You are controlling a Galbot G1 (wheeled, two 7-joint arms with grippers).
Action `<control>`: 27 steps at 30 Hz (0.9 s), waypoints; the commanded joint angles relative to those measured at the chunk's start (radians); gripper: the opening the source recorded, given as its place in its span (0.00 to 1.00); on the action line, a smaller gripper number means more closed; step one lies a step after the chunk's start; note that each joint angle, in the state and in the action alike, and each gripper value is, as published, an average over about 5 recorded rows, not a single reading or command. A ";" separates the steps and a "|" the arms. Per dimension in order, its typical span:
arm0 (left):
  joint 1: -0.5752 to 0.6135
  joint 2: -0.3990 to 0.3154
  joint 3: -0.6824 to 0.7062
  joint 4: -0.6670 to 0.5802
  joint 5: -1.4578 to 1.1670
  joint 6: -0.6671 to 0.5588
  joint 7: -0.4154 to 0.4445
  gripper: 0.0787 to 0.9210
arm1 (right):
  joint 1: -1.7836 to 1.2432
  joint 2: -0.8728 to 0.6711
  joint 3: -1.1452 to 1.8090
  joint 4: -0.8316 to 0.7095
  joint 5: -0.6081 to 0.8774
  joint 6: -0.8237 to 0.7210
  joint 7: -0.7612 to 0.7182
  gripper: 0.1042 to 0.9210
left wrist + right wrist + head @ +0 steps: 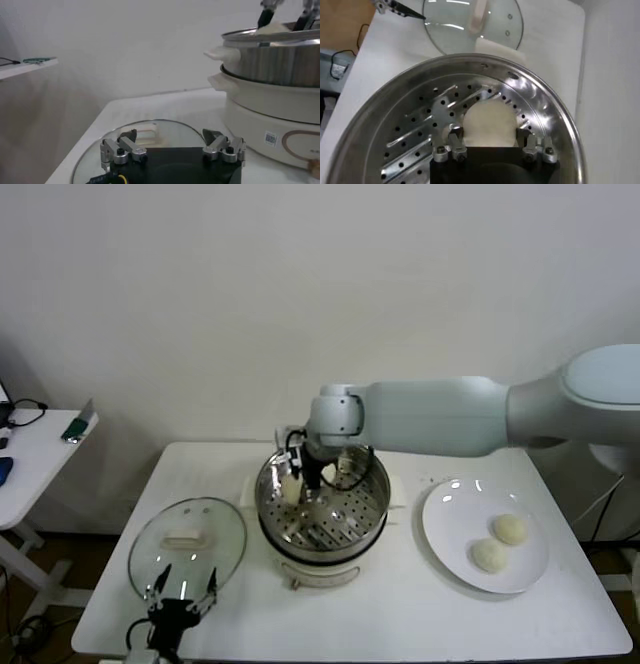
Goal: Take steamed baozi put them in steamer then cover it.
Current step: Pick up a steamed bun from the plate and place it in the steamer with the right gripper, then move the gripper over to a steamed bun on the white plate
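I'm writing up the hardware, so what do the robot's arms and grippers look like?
The right arm is a smooth, pale grey-white tube with rounded joints. The right gripper and left gripper share one design: a black body, silver metal finger links with bolts and dark tips. Black cables run at the right wrist.

— Carrying what? A white counter (420,614).
— Resting directly on it?
— Steamer (322,529) at centre, on a cream base. Glass cover (187,541) flat toward the left. White plate (450,529) toward the right, well apart from the cover.
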 commanded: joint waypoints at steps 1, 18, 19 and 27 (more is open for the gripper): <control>0.000 0.002 0.001 0.000 0.000 0.002 0.001 0.88 | -0.080 0.039 0.007 -0.041 -0.017 -0.026 0.039 0.71; -0.001 0.006 0.007 -0.006 -0.001 0.005 0.001 0.88 | 0.215 -0.183 -0.044 0.075 0.023 0.095 -0.134 0.88; -0.001 0.007 0.007 -0.007 -0.001 0.005 0.001 0.88 | 0.235 -0.222 -0.053 0.093 0.028 0.108 -0.153 0.88; -0.006 0.011 0.009 -0.009 0.005 0.007 0.003 0.88 | 0.416 -0.602 -0.302 0.242 -0.103 0.260 -0.328 0.88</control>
